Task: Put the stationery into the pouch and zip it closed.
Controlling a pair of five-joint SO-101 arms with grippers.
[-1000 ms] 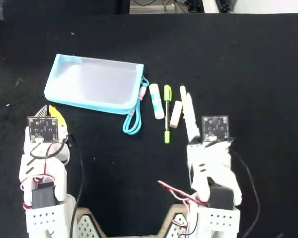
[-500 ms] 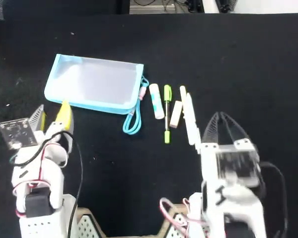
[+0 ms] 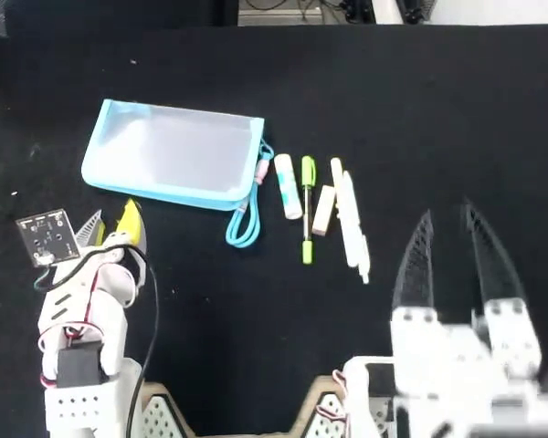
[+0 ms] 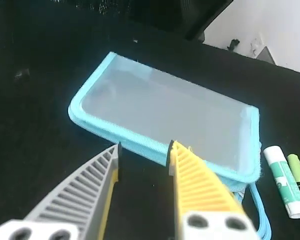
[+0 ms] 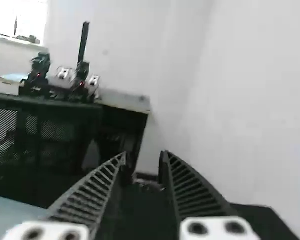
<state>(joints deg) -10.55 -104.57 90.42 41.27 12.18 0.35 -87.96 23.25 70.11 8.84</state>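
In the high view, the light blue pouch (image 3: 173,153) lies flat on the black worktop (image 3: 438,100), its blue strap (image 3: 243,224) looped beside it. Just beside the strap, a glue stick (image 3: 288,186), a green pen (image 3: 307,208), a short cream stick (image 3: 324,210) and two white pens (image 3: 350,217) lie in a row. The left gripper (image 3: 111,222) sits near the pouch's near edge, slightly open and empty. The right gripper (image 3: 447,217) is raised beside the row, open and empty. In the left wrist view, the gripper (image 4: 144,146) hangs over the pouch (image 4: 165,112) edge, with the glue stick (image 4: 282,180) off to the side. In the right wrist view, the gripper (image 5: 142,156) is parted, holds nothing and faces a white wall (image 5: 250,90).
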